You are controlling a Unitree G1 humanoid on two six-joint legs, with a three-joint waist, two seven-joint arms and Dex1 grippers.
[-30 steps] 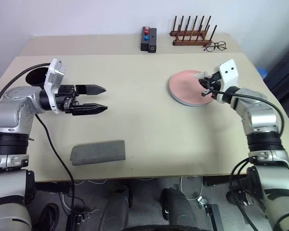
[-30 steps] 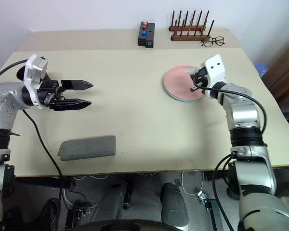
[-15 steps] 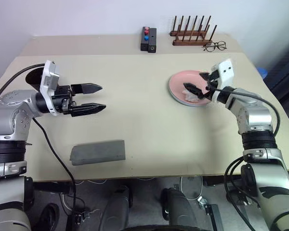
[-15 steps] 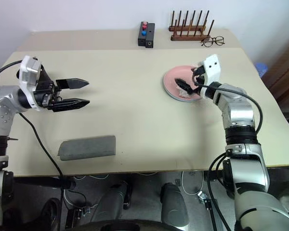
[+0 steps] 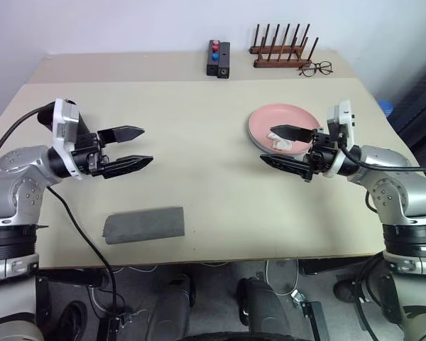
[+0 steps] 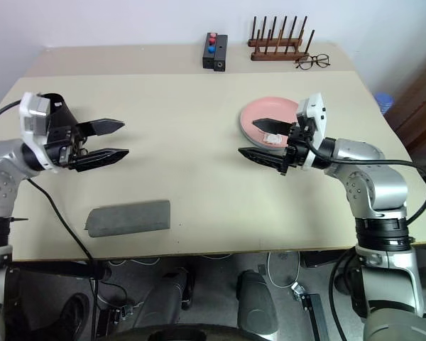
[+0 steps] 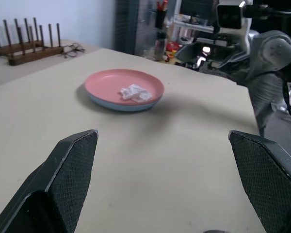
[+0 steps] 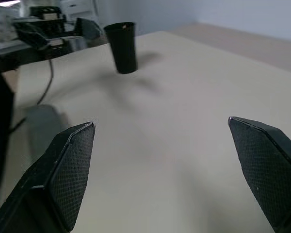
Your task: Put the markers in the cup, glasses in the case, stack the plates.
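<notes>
- Left gripper hovers level over the beige worktop, fingers spread, empty.
- Right gripper points level toward it, fingers spread; stacked pink-on-blue plates lie just behind them.
- Black tapered cup stands behind the left wrist.

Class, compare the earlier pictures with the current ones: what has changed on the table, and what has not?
The right pincer opened and drew back off the pink plate, which sits on the blue one. The left pincer stays open. The grey case and cup are unmoved.

Tall black tapered cup is sitting partly hidden behind the left arm; light blue plate is showing merely its rim beneath the pink plate.
</notes>
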